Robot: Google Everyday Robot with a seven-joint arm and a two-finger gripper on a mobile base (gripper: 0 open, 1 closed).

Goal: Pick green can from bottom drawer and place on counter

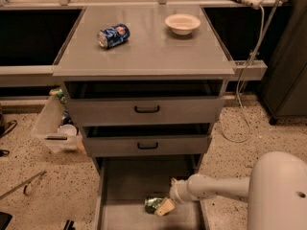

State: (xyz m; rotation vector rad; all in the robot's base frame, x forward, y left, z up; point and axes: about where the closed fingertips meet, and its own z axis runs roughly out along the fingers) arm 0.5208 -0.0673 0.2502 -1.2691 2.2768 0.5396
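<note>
The green can (152,204) lies on its side on the floor of the open bottom drawer (129,181), near its middle. My gripper (164,207) reaches in from the right on a white arm (216,188), its tan fingers (165,207) right at the can's right end, touching or nearly touching it. The counter (148,51) is the grey cabinet top above.
A blue can (113,35) lies on its side and a white bowl (182,23) stands on the counter. Two upper drawers with black handles (146,109) stand partly open. A clear bin (55,126) sits on the floor at the left. A cable (244,95) hangs at the right.
</note>
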